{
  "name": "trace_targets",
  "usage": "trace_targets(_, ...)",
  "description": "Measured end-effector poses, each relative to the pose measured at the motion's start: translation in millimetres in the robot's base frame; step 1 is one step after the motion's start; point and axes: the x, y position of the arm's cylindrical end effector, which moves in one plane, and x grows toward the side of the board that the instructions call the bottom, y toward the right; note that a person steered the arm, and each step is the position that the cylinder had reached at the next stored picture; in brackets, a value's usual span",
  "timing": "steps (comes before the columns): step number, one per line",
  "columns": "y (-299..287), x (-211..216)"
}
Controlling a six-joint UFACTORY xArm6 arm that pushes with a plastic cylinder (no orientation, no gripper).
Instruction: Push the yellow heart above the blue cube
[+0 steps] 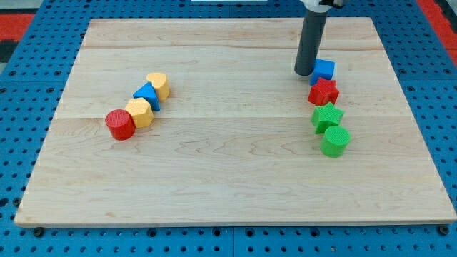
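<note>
Your arm has no hand, only a rod, so there is nothing to open or close. My tip (pixel 304 73) rests just left of the blue cube (pixel 323 69). The yellow heart (pixel 158 85) sits well apart at the surface's (pixel 228 178) left, touching the blue triangle (pixel 147 94). Judging by this, the push has not started; everything is left.

lab bench | wooden board (pixel 235 178) on blue pegboard (pixel 443 107) | robot rod (pixel 311 43)

two yellow blocks (pixel 158 85), two blue blocks (pixel 323 69), two red blocks (pixel 120 124), two green blocks (pixel 335 140)
</note>
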Motion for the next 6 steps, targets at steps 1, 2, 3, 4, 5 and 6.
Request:
trace_targets(1,-6.2,-2.5)
trace_targets(2,-88.4,-10.9)
trace_targets(3,-201.6,-39.2)
trace_targets(4,-314.6,-55.2)
trace_targets(5,-349.9,18.8)
trace_targets(6,-342.6,56.0)
